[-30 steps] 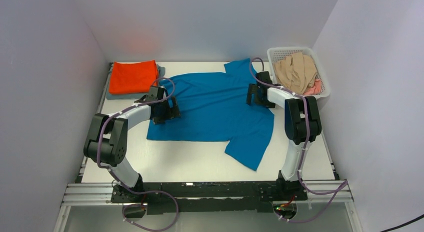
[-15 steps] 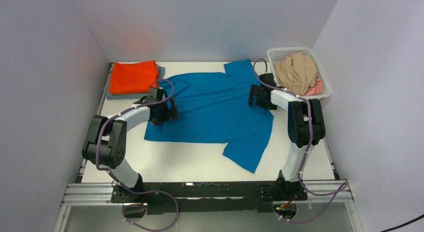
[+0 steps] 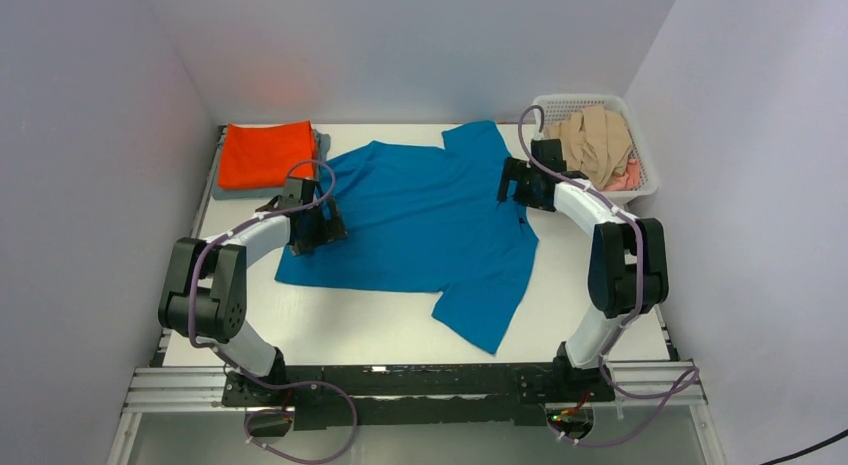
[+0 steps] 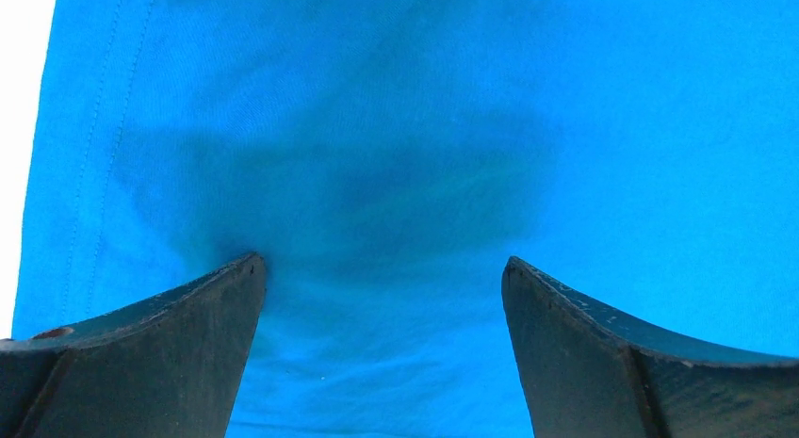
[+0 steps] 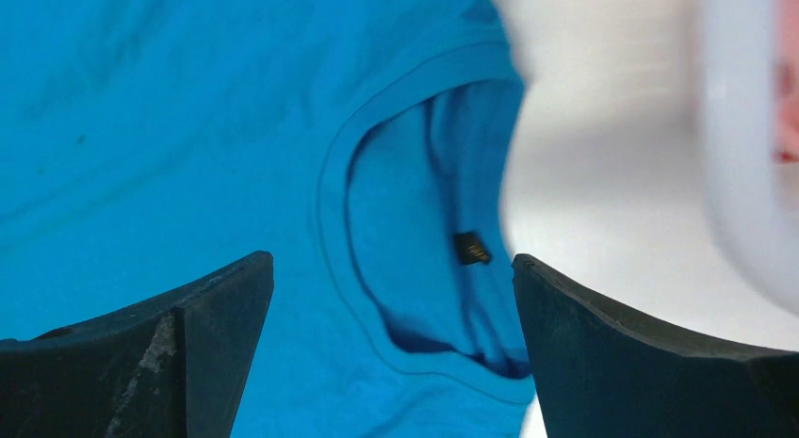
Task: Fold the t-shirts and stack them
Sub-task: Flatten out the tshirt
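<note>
left fingers (image 4: 141, 353) spread, right fingers (image 5: 151, 353) spread | teal shirt (image 3: 430, 220) beneath | basket (image 3: 583, 98) near right

At least five soft cotton t-shirts are counted: one teal-blue t-shirt (image 3: 430, 220), one bright orange (image 3: 265, 153), one grey (image 3: 240, 193), one beige (image 3: 595, 145), one pink (image 3: 625, 177). One white plastic lattice basket (image 3: 580, 101) and two grippers are seen: the left gripper (image 4: 382, 264) and the right gripper (image 5: 391, 259).

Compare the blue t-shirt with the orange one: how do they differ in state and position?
The blue t-shirt lies spread flat, sleeves out; the orange t-shirt is folded into a compact rectangle. The blue t-shirt rests directly on the table, around its middle; the orange t-shirt sits on a grey garment at the far-left corner. Both are plain and single-coloured.
</note>
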